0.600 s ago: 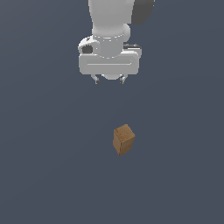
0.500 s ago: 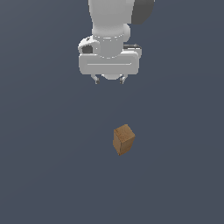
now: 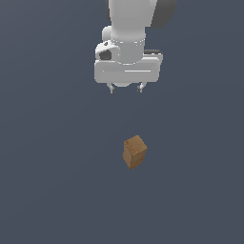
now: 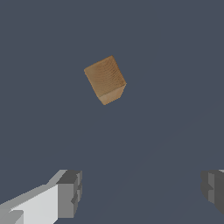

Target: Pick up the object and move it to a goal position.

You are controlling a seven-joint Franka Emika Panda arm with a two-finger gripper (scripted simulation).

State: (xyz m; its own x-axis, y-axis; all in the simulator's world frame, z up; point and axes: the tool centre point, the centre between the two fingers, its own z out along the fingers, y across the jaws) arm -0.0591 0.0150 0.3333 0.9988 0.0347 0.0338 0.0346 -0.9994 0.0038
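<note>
The object [image 3: 135,152], a small brown wood-grained block taller than it was wide, stood alone on the flat dark grey-blue floor [image 3: 57,190]. In the exterior view it sat a little below the picture's middle and slightly toward that view's right, turned so that one vertical corner edge faced the camera, with two side faces and the lighter top face showing. Its edges were crisp and nothing touched any of them. The wrist view showed the same block [image 4: 105,79] from above, its grained top face and a narrow strip of one side visible, with bare floor [image 4: 175,65] all round it.

The floor ran unbroken around the block in both pictures, so there was open room on every side of the block.

The gripper [image 3: 126,89] hung well apart from the block, higher in the exterior view and nearly in line with it, at the end of the white arm [image 3: 128,28]. Its fingers were spread wide: in the wrist view one grey fingertip [image 4: 70,192] and the other [image 4: 213,188] stood far apart, with only floor between them, holding nothing. The gap between them was clearly wider than the block.
</note>
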